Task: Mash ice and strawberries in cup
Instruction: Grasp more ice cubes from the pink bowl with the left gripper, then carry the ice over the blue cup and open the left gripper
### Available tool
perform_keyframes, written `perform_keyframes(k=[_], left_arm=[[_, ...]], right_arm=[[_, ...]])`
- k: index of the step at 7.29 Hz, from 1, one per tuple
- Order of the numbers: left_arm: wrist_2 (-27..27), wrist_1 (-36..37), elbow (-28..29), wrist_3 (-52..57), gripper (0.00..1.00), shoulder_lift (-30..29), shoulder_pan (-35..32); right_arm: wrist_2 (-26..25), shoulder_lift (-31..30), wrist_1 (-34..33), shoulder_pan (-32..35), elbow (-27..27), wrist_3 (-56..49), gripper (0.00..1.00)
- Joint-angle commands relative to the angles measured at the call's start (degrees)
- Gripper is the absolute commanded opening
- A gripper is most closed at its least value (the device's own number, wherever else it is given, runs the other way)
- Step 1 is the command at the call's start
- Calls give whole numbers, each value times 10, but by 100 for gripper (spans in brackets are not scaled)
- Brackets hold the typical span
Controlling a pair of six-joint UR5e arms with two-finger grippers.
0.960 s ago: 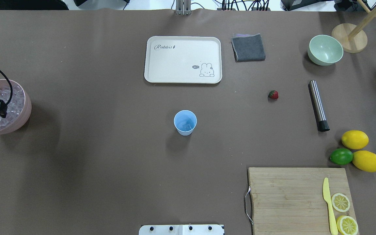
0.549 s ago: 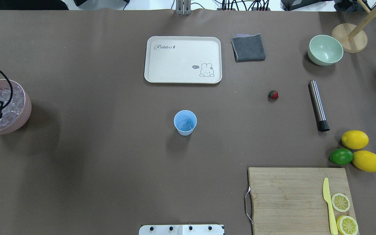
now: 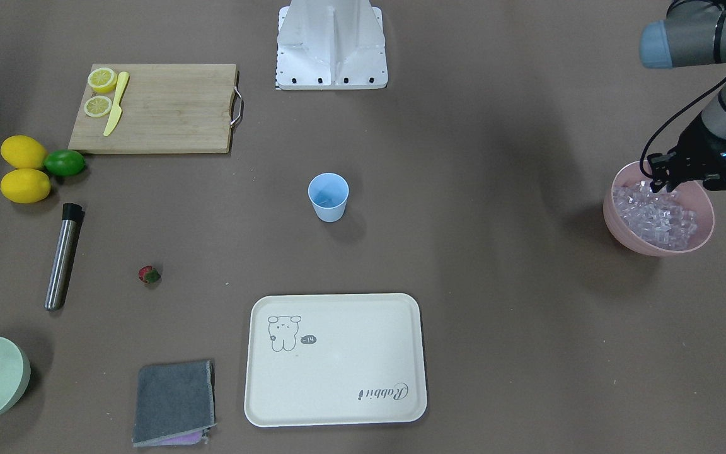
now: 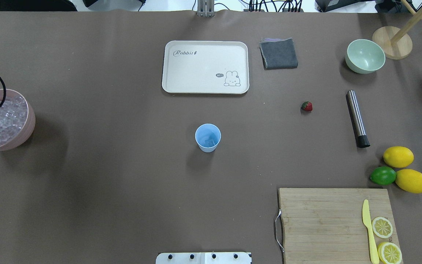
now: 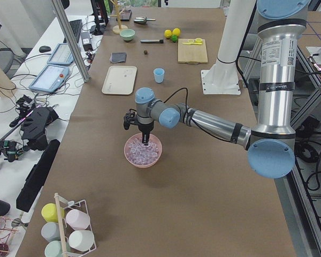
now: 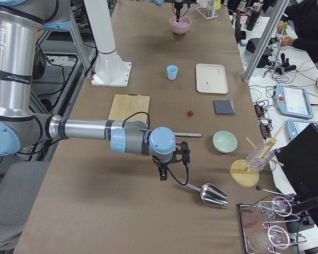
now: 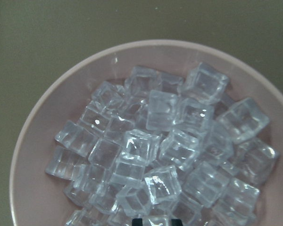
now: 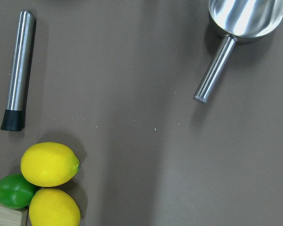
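1. Desk [image 4: 123,183]: brown covering; bearings follow the overhead view.
2. Pink bowl [image 4: 31,121]: at the 9 o'clock edge, heaped with ice [image 7: 151,113].
3. Left fingers [image 3: 656,184]: pointing down over the heap; apart or together cannot be told.
4. Right fingers [image 6: 161,173]: above bare desk near a steel scoop [image 8: 245,16]; state likewise unclear.
5. Cup [image 4: 207,137]: centre, upright, long axis vertical, mouth up.
6. Strawberry [image 4: 306,106]: 2 o'clock of the cup, well apart, on its side, cap toward 9 o'clock.
7. Step judged: lifting ice. Choose a topmost cube, straddle its flat faces, close gently; it looks slick.
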Motion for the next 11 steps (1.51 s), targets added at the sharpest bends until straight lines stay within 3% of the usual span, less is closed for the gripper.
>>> perform_keyframes(k=[1,2,3,5,8,11], left_arm=[[-22,32,-54,-11,0,-43,-25],[-49,31,-55,-69,0,-96,-7],[-41,29,-60,-148,0,-142,55],[37,35,-28,-321,0,-268,179],[135,33,75,-376,0,-402,277],[176,27,120,-411,0,-455,332]], right_arm=[[1,0,0,0,1,0,100],[1,0,0,0,1,0,100],[2,1,0,0,1,0,100],[2,1,0,0,-2,0,100],[3,2,0,-1,0,0,100],[21,2,0,-1,-3,0,100]])
